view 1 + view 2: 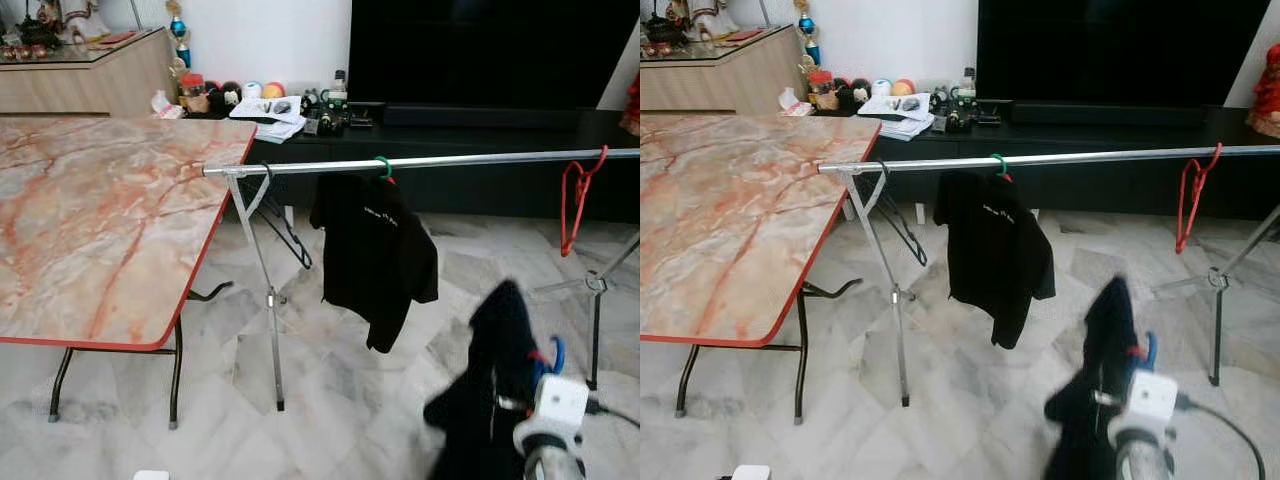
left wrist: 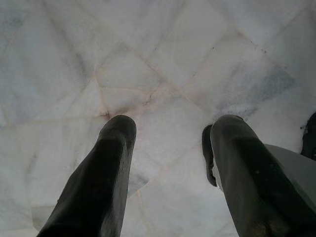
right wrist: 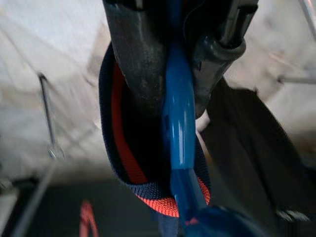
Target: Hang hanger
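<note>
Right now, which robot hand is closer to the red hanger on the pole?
The right one. The right gripper sits low at the right, gripping a blue hanger below the red hanger. The left gripper points at bare floor, farther off.

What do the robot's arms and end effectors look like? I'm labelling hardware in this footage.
The right arm's silver ribbed wrist carries a white block with a thin black cable trailing off. The left end effector has two long, rounded, glossy black fingers.

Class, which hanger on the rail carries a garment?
The green-hooked hanger mid-rail, holding the black shirt; the black hanger and red hanger hang bare.
</note>
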